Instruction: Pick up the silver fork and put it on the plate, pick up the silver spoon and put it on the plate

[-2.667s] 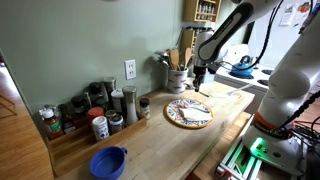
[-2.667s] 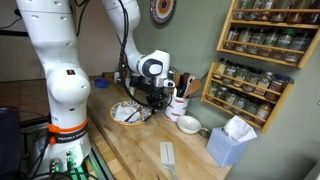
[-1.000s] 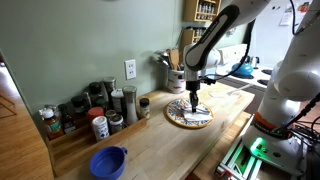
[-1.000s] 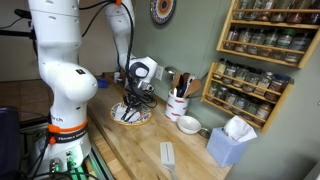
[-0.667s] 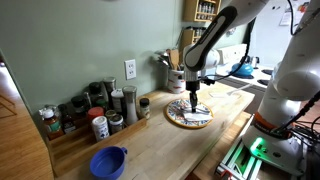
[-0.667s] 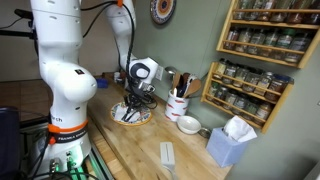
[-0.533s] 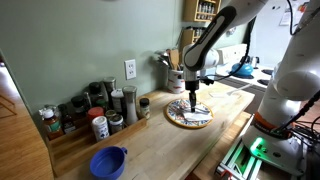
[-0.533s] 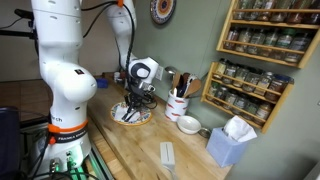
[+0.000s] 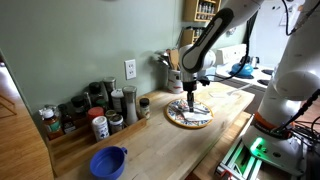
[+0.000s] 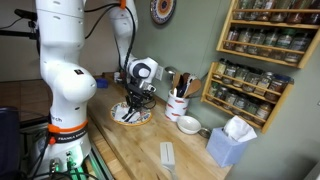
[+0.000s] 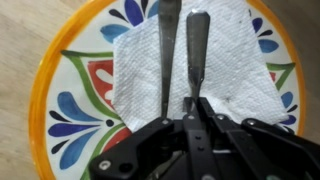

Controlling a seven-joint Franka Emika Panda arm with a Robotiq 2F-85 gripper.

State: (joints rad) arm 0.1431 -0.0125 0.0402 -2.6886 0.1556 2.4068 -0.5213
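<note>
A colourful painted plate (image 9: 172,116) lies on the wooden counter; it also shows in the other exterior view (image 10: 121,119) and fills the wrist view (image 11: 45,90). A white paper napkin (image 11: 135,70) covers its middle. Two silver handles lie side by side on the napkin: a narrow one, the fork (image 11: 168,40), and a wider one, the spoon (image 11: 197,45). Their heads are out of view. My gripper (image 11: 190,103) points straight down over the plate (image 9: 190,100) (image 10: 137,104), fingers close together on the near end of the wider handle.
A crock of utensils (image 9: 176,78) (image 10: 179,107) stands behind the plate. Jars and bottles (image 9: 100,112) line the wall. A blue bowl (image 9: 108,162) sits near the counter's edge. A white bowl (image 10: 188,125), a tissue box (image 10: 230,140) and a spice shelf (image 10: 260,60) are nearby.
My gripper moved from beside the crock to over the plate and came down onto it. In the last second it has hardly moved.
</note>
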